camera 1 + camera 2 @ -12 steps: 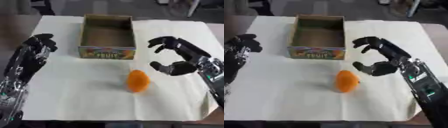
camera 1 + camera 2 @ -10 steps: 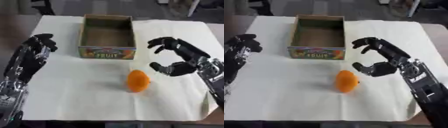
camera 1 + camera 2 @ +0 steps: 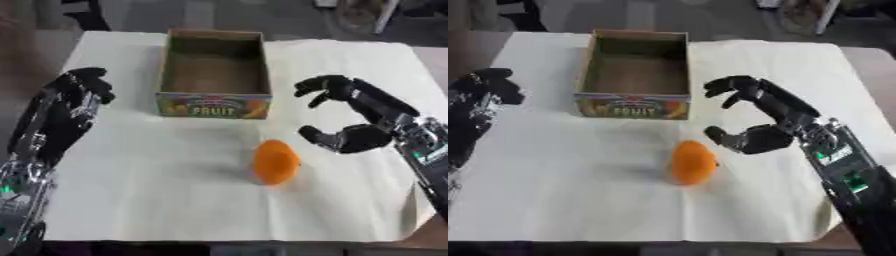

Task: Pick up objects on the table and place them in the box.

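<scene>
An orange fruit [image 3: 276,162] lies on the white cloth in front of the cardboard box [image 3: 213,103], which is empty inside and reads FRUIT on its front wall. My right hand [image 3: 360,116] hovers just right of the orange, fingers and thumb spread in a wide curve toward it, apart from it and holding nothing. My left hand [image 3: 72,102] rests at the left edge, left of the box, its fingers relaxed and holding nothing.
The white cloth [image 3: 157,190] covers most of the table. Dark chairs and floor show beyond the far edge.
My right hand has stayed in place. The orange, the box and my left hand have not moved.
</scene>
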`<state>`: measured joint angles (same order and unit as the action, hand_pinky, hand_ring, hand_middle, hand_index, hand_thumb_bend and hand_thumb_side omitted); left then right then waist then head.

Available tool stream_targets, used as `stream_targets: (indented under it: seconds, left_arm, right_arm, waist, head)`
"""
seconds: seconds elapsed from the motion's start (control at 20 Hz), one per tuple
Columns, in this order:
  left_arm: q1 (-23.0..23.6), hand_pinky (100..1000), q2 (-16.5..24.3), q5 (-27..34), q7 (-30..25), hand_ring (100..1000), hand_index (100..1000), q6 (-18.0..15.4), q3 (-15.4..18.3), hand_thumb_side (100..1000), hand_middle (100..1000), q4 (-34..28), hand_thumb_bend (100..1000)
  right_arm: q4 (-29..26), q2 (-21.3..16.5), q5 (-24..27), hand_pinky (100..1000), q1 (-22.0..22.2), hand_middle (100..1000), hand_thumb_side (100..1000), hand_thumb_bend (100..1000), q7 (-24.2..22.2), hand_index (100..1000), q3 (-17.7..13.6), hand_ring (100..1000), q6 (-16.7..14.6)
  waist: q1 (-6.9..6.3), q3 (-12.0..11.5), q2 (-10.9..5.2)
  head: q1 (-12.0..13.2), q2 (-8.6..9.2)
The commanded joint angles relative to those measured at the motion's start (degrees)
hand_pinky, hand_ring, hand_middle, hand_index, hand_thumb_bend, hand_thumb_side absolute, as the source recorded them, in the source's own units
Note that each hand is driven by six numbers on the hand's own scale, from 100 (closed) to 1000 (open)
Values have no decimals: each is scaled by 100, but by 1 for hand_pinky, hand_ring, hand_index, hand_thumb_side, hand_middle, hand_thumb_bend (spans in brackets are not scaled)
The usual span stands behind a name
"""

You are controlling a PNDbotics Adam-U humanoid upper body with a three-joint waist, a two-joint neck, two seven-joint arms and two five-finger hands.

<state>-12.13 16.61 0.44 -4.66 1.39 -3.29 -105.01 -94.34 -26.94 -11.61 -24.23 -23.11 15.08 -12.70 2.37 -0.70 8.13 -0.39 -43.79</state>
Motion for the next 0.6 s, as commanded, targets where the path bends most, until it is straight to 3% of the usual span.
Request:
stream_targets:
  seconds: [0.05, 0.3, 0.6]
  left_arm:
    - [-40, 702, 85, 9, -20, 621, 771, -6, 18, 506, 580, -120, 115]
    - [-40, 702, 85, 12, -30, 621, 771, -5, 13, 506, 580, -117, 114]
    - [-41, 702, 81, 15, -40, 621, 771, -6, 6, 505, 580, -115, 113]
  right_arm:
    - [-30, -69, -138, 733, -85, 795, 416, 371, -140, 907, 14, 887, -30]
    - [141, -25, -422, 738, -119, 804, 427, 380, -381, 911, 148, 891, -96]
    - [506, 126, -1129, 752, -240, 816, 412, 413, -232, 908, 256, 891, -236]
  waist:
    - [-19, 11, -75]
    - [-22, 15, -88]
    - [-33, 4, -96]
  head:
    - [-17, -33]
    - [-35, -33]
    - [-64, -33]
